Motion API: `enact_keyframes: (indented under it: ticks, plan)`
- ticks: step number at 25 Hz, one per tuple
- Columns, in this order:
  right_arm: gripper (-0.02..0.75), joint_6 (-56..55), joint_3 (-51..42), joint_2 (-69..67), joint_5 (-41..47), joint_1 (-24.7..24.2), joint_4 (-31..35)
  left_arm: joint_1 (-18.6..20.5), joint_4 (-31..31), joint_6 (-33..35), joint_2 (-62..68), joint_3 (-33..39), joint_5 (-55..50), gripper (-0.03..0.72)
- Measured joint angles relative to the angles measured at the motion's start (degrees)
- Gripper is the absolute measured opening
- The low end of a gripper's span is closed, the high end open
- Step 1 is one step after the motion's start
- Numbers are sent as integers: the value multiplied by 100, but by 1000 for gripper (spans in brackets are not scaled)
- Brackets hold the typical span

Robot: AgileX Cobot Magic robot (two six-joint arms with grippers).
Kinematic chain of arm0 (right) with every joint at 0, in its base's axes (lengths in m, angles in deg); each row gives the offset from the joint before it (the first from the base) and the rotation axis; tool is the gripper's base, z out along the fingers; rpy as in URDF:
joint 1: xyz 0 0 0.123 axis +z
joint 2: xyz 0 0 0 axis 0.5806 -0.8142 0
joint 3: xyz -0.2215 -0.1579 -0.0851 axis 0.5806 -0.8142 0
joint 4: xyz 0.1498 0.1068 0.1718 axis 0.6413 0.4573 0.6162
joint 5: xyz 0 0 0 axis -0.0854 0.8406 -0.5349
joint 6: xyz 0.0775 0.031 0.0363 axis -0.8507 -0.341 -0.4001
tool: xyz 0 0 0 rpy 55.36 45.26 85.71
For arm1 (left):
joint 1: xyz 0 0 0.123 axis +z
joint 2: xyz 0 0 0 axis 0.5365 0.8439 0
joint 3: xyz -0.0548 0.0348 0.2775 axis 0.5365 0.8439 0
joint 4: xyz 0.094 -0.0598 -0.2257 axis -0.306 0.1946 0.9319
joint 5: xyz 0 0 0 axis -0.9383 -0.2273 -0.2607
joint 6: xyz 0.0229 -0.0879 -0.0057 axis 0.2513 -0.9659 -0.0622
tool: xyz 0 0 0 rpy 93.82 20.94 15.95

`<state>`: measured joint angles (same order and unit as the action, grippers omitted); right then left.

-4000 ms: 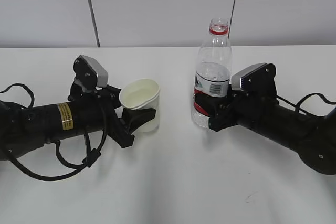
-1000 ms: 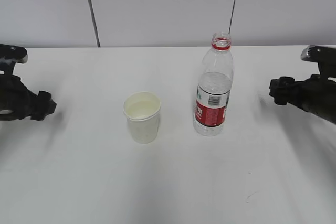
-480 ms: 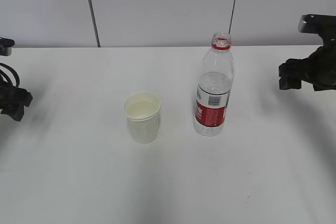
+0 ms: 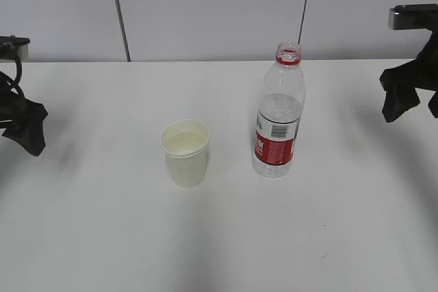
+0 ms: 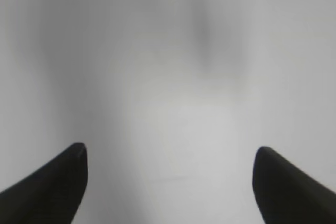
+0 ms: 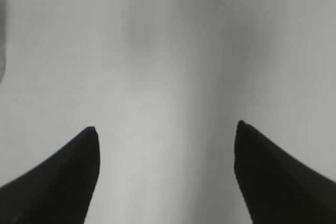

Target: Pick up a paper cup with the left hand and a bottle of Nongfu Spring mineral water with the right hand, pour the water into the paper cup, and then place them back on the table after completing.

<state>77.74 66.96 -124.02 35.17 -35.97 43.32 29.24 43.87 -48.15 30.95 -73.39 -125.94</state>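
Note:
A white paper cup (image 4: 185, 153) stands upright on the white table (image 4: 219, 237), with clear water in it. To its right stands an uncapped clear bottle (image 4: 278, 113) with a red label and red neck ring, partly filled with water. My left gripper (image 4: 26, 133) is at the far left edge, well away from the cup. My right gripper (image 4: 404, 97) is at the far right edge, well away from the bottle. In the left wrist view the left gripper (image 5: 169, 153) is open and empty over bare table. In the right wrist view the right gripper (image 6: 167, 132) is open and empty too.
A grey panelled wall (image 4: 205, 11) with two dark seams stands behind the table's far edge. A faint dark scuff (image 4: 327, 254) marks the table at the front right.
Four seconds ago both grippers held the cup and the bottle a little above the table. They have let go and drawn back to the left and right edges, rising over the last second.

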Motion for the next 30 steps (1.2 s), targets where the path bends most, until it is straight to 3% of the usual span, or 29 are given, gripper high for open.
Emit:
enact_keyframes:
  ticks: [11,22,30]
  plan:
    - [589,428,466,0,1505,0,-4,0,168,219,-809,-196,-1022,584]
    - [589,484,466,518,1591,0,128,0,269,219,-1763,-196,-1536,584]
    - [589,484,-505,1569,1605,0,149,0,418,219,-2717,396,-1568,584]
